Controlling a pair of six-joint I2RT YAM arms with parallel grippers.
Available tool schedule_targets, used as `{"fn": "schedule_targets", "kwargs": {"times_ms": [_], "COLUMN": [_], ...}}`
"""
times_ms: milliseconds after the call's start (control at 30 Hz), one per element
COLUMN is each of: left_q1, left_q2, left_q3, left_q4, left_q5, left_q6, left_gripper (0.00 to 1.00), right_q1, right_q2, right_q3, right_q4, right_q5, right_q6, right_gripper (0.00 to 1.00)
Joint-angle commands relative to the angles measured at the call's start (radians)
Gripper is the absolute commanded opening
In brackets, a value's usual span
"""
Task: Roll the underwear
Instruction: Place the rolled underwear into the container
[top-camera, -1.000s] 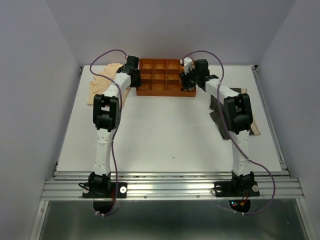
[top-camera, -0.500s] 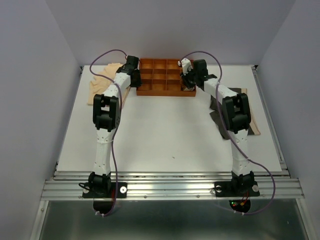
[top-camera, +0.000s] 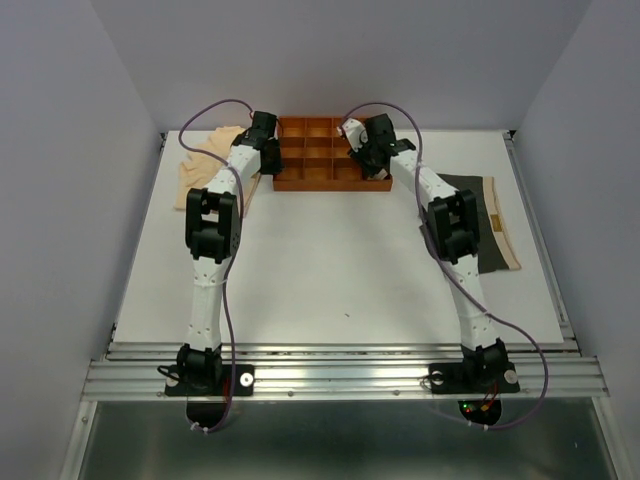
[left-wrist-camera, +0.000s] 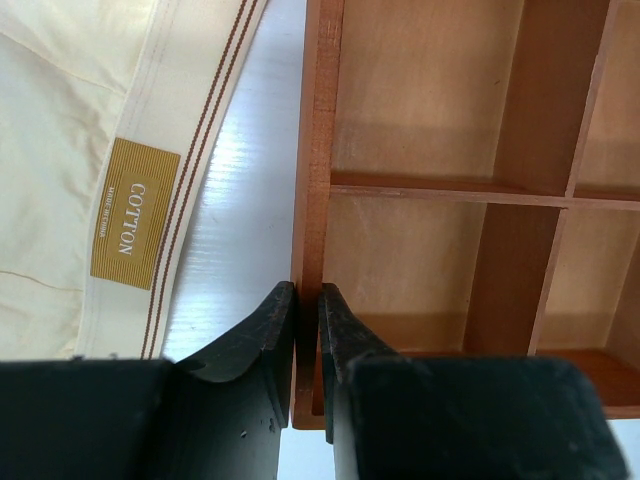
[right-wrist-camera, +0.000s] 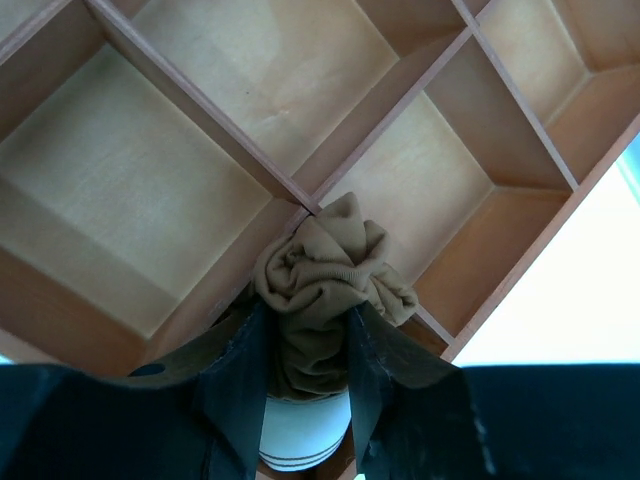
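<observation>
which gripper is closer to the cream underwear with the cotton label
Left. The left gripper clamps the tray wall beside the cream underwear; the right gripper holds a rolled brown pair over the tray, farther away.

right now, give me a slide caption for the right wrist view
Right fingers pinch the rolled tan underwear over a divider of the orange-brown tray.

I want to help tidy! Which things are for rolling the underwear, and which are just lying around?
For the job: brown underwear roll in the right fingers; pale underwear; dark underwear.
Just there: wooden tray, its wall pinched by the left fingers; purple cables.
</observation>
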Motion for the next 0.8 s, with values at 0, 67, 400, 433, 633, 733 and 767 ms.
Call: {"fn": "schedule_targets", "kwargs": {"times_ms": [0,67,400,433,633,733,767], "left_q1": [0.016,0.016,0.015,0.016,0.015,0.015,0.016], "left_q2": [0.003,0.004,0.01,0.007,-0.005,-0.005,-0.003], "left_q3": [0.012,0.013,0.042,0.044,0.045,0.053,0.058], "left_q4": [0.05,0.053,0.053,0.051,0.057,0.059,0.059], "left_q5": [0.007,0.007,0.038,0.033,0.027,0.024,0.022], "left_q6": [-0.037,-0.039,-0.066,-0.071,-0.08,-0.085,-0.088], "left_gripper": [0.21,0.21,0.22,0.22,0.25,0.27,0.27], "right_q1": [0.015,0.015,0.015,0.015,0.015,0.015,0.015], "right_q2": [0.251,0.248,0.04,0.029,-0.031,-0.045,-0.054], "right_q3": [0.076,0.042,-0.103,-0.103,-0.056,-0.008,0.006], "right_q4": [-0.426,-0.439,-0.354,-0.344,-0.219,-0.192,-0.183], "right_q5": [0.017,0.017,0.033,0.033,0.04,0.039,0.037], "right_q6": [0.005,0.027,0.047,0.048,0.094,0.102,0.1], "right_gripper": [0.38,0.37,0.42,0.44,0.53,0.56,0.56]}}
